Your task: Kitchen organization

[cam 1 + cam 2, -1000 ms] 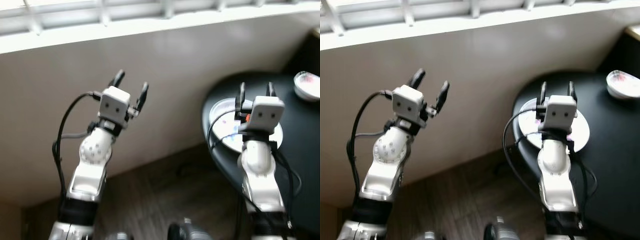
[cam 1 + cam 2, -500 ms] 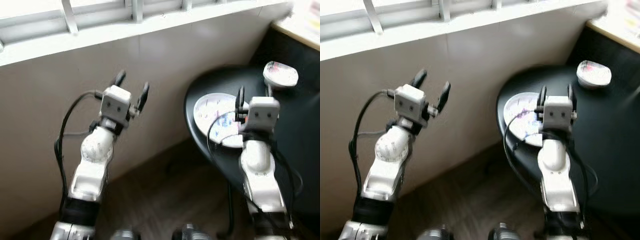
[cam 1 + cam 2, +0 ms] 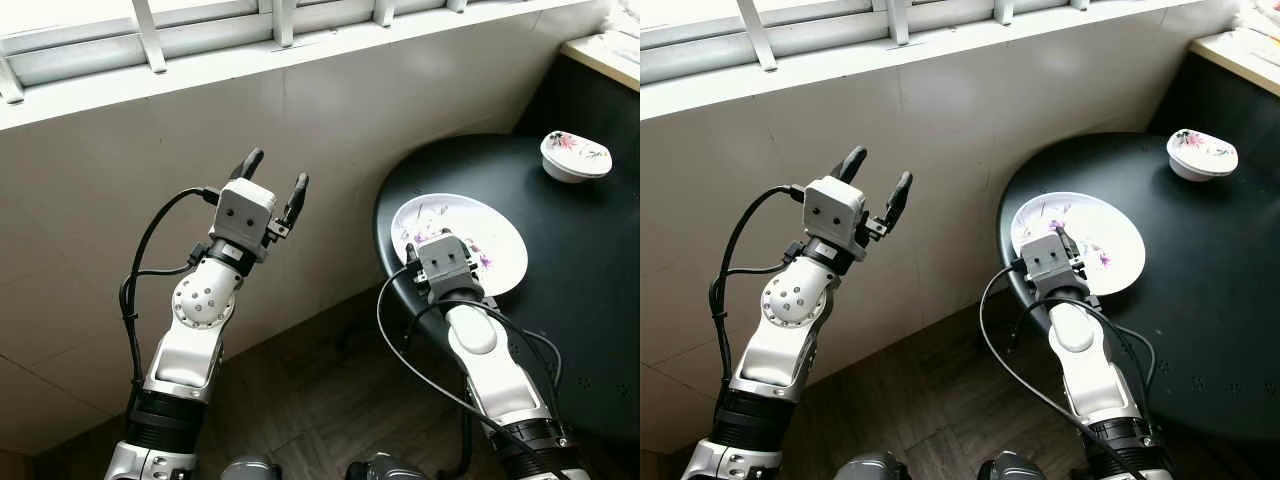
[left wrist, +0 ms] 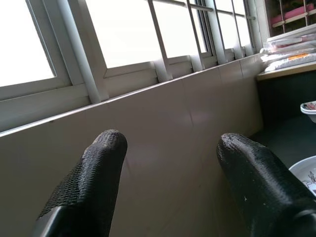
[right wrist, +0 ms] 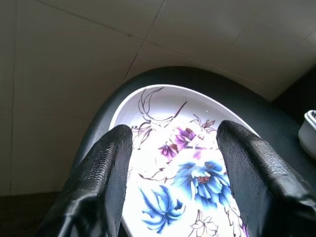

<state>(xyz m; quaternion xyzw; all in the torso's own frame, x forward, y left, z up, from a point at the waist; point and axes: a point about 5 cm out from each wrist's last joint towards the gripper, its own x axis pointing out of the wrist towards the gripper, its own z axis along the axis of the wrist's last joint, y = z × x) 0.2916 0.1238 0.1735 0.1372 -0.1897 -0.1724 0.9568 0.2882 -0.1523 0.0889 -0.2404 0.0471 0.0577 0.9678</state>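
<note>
White porcelain, painted with blue and purple flowers: the shallow round plate (image 3: 470,240) sits near the edge of a round black table (image 3: 560,330), seen from the head camera. The right gripper (image 3: 432,243) reaches over the plate's near rim, while the left gripper (image 3: 274,178) is raised before a pale tiled wall (image 3: 120,180), fingers spread wide. A small white flowered bowl (image 3: 575,156) stands well apart. From the right wrist, the plate (image 5: 182,163) lies just beyond two parted fingers (image 5: 106,168).
</note>
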